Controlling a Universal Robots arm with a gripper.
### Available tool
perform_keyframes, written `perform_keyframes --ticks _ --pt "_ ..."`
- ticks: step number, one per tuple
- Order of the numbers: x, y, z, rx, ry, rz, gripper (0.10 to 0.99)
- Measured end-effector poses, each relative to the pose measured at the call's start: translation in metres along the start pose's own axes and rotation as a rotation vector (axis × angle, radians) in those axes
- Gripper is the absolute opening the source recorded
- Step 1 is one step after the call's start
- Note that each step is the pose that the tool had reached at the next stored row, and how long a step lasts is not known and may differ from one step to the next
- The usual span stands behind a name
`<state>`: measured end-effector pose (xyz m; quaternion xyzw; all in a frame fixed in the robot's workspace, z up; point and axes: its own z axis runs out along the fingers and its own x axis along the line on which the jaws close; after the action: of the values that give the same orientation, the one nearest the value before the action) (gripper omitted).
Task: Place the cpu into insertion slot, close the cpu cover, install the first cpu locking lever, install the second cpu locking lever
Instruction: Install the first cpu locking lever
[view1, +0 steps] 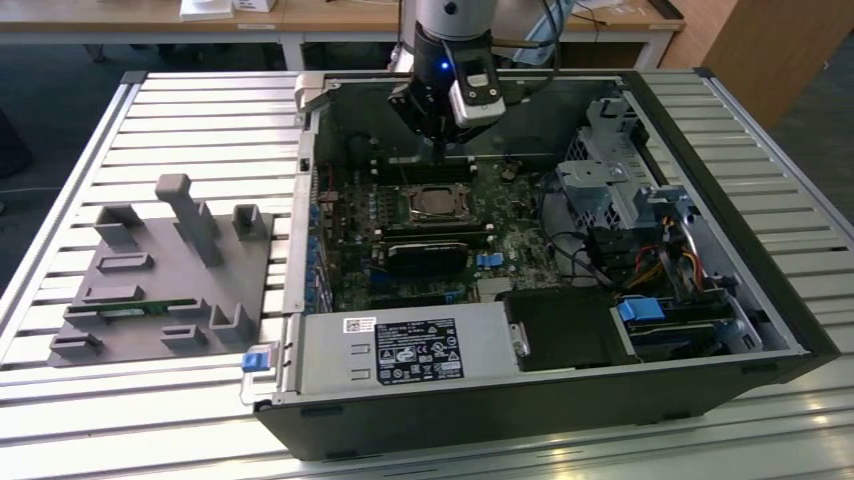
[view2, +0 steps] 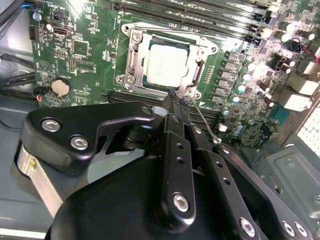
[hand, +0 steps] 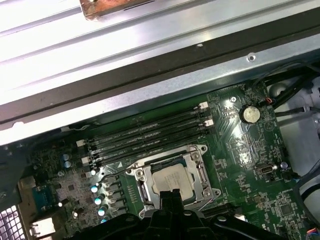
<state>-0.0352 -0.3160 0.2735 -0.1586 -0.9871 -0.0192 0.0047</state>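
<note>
The cpu (view2: 167, 62) (hand: 170, 179) lies flat in the insertion slot (view1: 434, 203) on the green board inside the open computer case. The silver cpu cover (view2: 132, 55) (hand: 205, 175) is folded down around it, and the chip's metal top shows through the window. My gripper (view2: 178, 97) (hand: 172, 192) (view1: 451, 155) hangs at the socket's edge with its black fingers shut together. A thin wire locking lever (view2: 205, 120) slants away from right beside the fingertips. The fingers do not pinch it.
Long black memory slots (hand: 150, 132) (view2: 200, 10) run beside the socket. A coin cell (view2: 60, 87) sits on the board. The case's rear wall (view1: 534, 110), drive cage (view1: 614, 180) and power supply (view1: 400, 350) hem in the board. A grey fixture (view1: 160, 270) stands at the exterior view's left.
</note>
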Motion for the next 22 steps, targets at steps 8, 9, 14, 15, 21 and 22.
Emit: perform_keyframes --ticks 8,9,14,15,21,22 --pt "0.0 0.0 0.0 0.001 0.0028 -0.077 0.106" --pt "0.0 0.0 0.0 0.002 0.0035 -0.094 0.106" --pt "0.0 0.0 0.0006 0.003 0.0055 -0.182 0.106" --pt "0.0 0.0 0.0008 0.002 0.0042 -0.191 0.106" --pt "0.0057 -0.002 0.0019 -0.012 -0.0225 -0.202 0.106" --pt "0.0081 -0.0027 0.0021 -0.012 -0.0228 -0.202 0.106"
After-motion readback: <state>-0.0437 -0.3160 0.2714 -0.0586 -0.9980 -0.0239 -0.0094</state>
